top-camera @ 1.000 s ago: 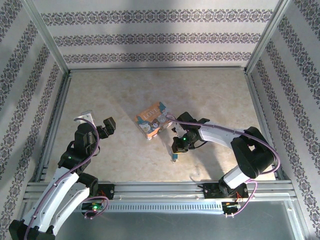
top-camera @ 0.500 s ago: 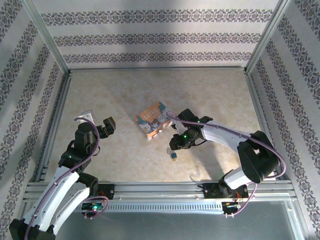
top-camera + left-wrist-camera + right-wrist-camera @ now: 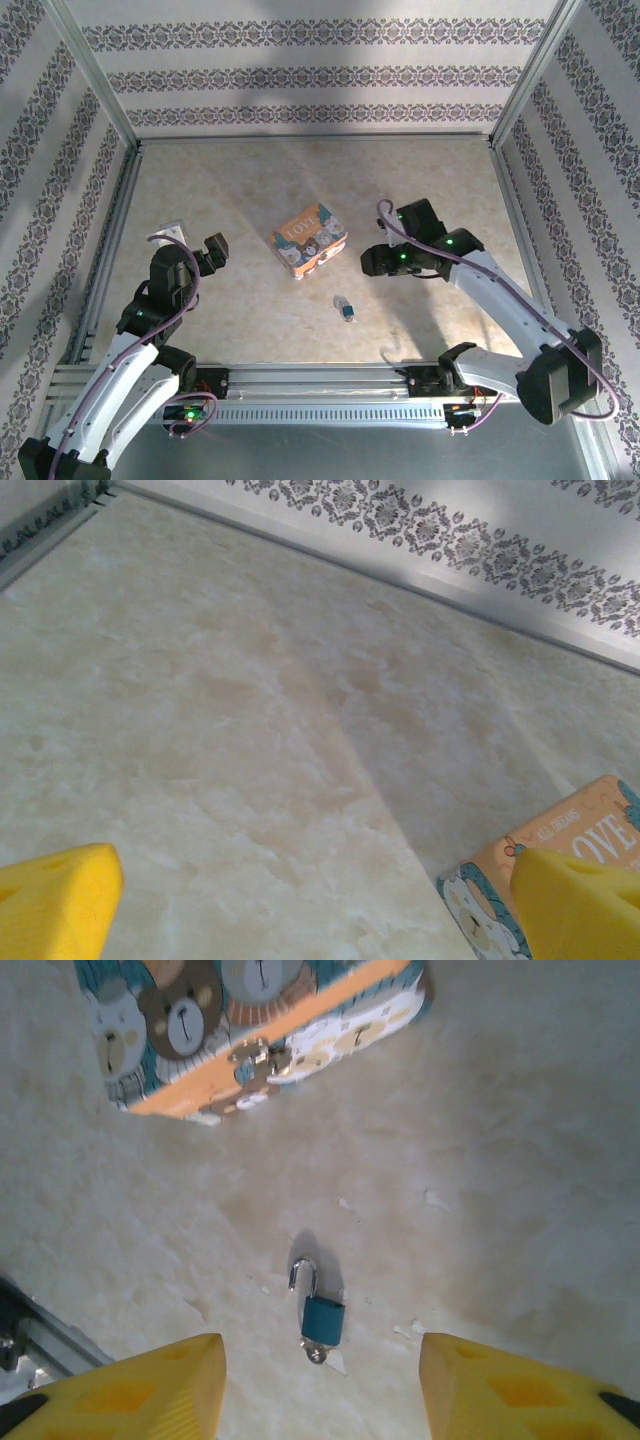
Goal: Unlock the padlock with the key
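In the right wrist view the right gripper (image 3: 320, 1395) is seen with its yellow fingers (image 3: 130, 1390) spread wide, and nothing is held or touched between them. The padlock (image 3: 322, 1318), a small teal body with a silvery shackle, is laid flat on the marbled table (image 3: 520, 1140) just beyond the gap between the fingers, apart from both. A silvery piece (image 3: 316, 1355) is seen at its lower end; whether this is the key cannot be told. Farther off lies an orange and teal tin box (image 3: 200, 1030) printed with bears, set apart from the padlock. In the left wrist view the left gripper (image 3: 315, 900) is likewise held wide open and empty, with a corner of the box seen beside one finger.
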